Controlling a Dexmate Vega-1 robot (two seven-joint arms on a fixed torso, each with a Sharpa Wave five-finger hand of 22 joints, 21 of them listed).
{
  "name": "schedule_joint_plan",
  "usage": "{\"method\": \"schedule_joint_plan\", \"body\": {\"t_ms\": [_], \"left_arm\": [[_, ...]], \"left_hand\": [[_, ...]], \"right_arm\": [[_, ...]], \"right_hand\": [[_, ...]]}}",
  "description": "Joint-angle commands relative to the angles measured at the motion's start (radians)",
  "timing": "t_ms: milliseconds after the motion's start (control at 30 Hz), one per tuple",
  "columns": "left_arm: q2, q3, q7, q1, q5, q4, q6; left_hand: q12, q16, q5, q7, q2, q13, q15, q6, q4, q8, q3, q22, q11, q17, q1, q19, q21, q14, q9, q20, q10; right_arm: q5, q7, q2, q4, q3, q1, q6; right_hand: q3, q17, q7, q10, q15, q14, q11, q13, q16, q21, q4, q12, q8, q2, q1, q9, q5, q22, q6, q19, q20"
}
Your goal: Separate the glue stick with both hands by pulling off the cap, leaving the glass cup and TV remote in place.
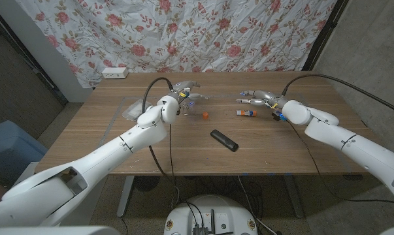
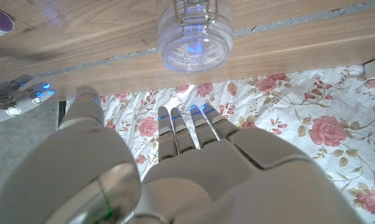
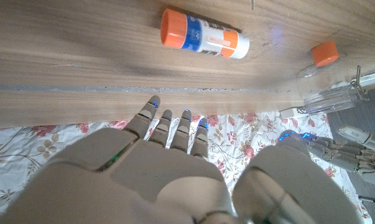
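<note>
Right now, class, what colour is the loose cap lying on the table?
Orange cap, clearest in the right wrist view.

the head view looks down from high over the wooden table (image 1: 183, 147). each wrist view looks along its own hand's palm, low and close. both wrist views share the glass cup (image 2: 193, 37) beyond the fingertips.

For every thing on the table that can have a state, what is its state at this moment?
Glue stick: lying on its side, cap off.
Orange cap: off the stick, apart from it on the table.
Glass cup: empty; upright.
TV remote: lying flat, untouched.
Left hand: fingers apart, holding nothing.
Right hand: fingers extended, holding nothing.
</note>
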Motion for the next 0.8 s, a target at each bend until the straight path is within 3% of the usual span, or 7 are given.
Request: {"method": "schedule_joint_plan", "body": {"t_ms": [33,267,800], "left_arm": [[0.009,-0.066,0.146,0.061,-0.144,0.006,-0.061],[0.010,-0.099,0.212,0.082,-0.217,0.038,-0.130],[0.007,-0.168,0.298,0.123,-0.388,0.120,-0.290]], "left_hand": [[0.007,0.005,0.005,-0.002,0.012,0.002,0.002,0.008,0.005,0.007,0.008,0.003,0.006,0.002,-0.002,0.011,0.006,0.007,0.000,-0.039,0.010],[0.008,0.004,0.006,0.000,0.029,0.002,0.003,0.006,0.007,0.007,0.014,0.003,0.011,0.002,-0.003,0.011,0.005,0.008,0.000,-0.032,0.010],[0.008,0.003,0.003,-0.003,0.058,0.003,0.001,-0.007,0.011,0.004,0.023,0.004,0.013,0.002,-0.015,0.009,0.005,0.008,0.000,-0.028,0.006]], "right_arm": [[0.099,-0.056,0.021,-0.015,0.037,-0.036,-0.006],[0.148,-0.104,0.042,-0.011,0.058,-0.054,-0.011],[0.268,-0.143,0.081,-0.015,0.085,-0.077,-0.045]], "right_hand": [[0.001,-0.004,0.005,0.012,-0.014,0.012,0.005,-0.001,0.009,0.010,0.012,0.009,0.004,0.010,-0.007,0.003,-0.008,0.003,0.012,0.016,-0.013],[-0.001,-0.016,0.010,0.043,-0.028,0.062,0.007,-0.005,0.022,0.014,0.020,0.017,0.008,0.025,-0.023,0.002,-0.019,0.002,0.039,0.048,-0.023],[-0.003,-0.022,0.027,0.036,-0.020,0.057,0.015,-0.006,0.017,0.008,0.038,0.009,0.001,0.049,-0.051,0.001,-0.031,0.002,0.038,0.052,-0.027]]}}
